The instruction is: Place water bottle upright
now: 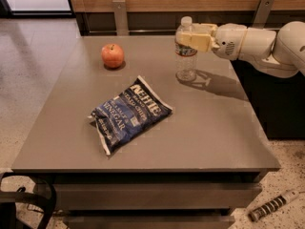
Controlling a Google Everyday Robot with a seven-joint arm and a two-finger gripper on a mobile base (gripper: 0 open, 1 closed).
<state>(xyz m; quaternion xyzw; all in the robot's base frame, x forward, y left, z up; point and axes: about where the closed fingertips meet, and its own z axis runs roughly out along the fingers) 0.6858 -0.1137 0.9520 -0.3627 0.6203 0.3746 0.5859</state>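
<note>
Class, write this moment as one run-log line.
gripper: shut on clear ribbed plastic water bottle, at shoulder | bottle: upright on grey table | release: pending

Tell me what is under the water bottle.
Only the grey table top shows beneath the water bottle, which stands upright with its base seemingly on the surface. The spot itself is covered by the bottle. The gripper is at the bottle's shoulder.

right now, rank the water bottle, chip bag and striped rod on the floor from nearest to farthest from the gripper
1. water bottle, in the gripper, back right of the table.
2. chip bag, table middle.
3. striped rod, on the floor, front right.
</note>
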